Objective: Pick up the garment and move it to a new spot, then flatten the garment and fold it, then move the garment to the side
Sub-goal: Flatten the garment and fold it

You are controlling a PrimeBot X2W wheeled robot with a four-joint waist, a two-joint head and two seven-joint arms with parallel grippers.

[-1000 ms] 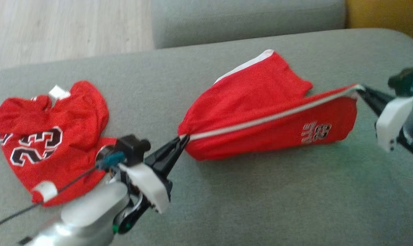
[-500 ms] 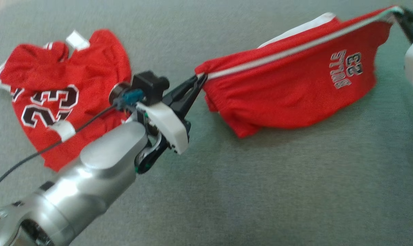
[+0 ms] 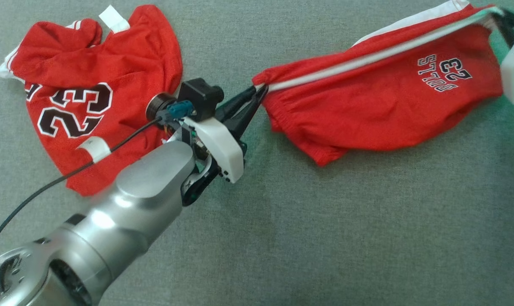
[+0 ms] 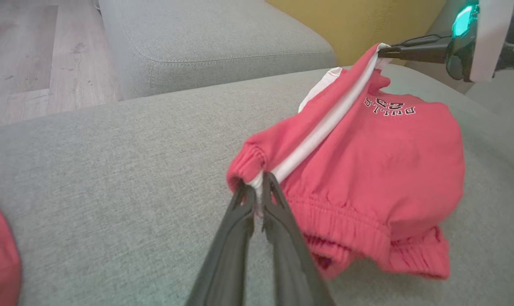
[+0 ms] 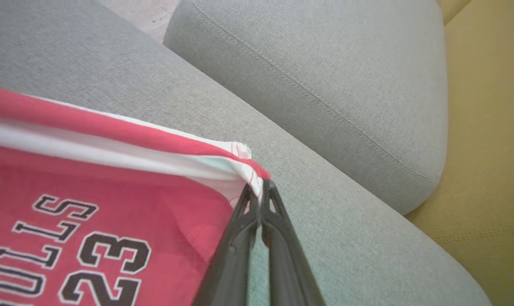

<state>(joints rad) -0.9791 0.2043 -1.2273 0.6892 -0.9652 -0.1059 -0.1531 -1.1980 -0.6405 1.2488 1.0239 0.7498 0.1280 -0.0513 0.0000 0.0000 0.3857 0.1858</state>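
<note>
Your left pincer [image 3: 260, 90] is clamped on the waistband end of the red shorts [image 3: 380, 102], your right pincer [image 5: 260, 189] on the hem corner. The shorts stretch between them, belly sagging onto the grey cushion [image 3: 325, 238].

The head view looks steeply down on the grey couch [image 3: 325, 238]. Both wrist views sit close at opposite ends of the red shorts [image 3: 388, 97], which all three share.
</note>
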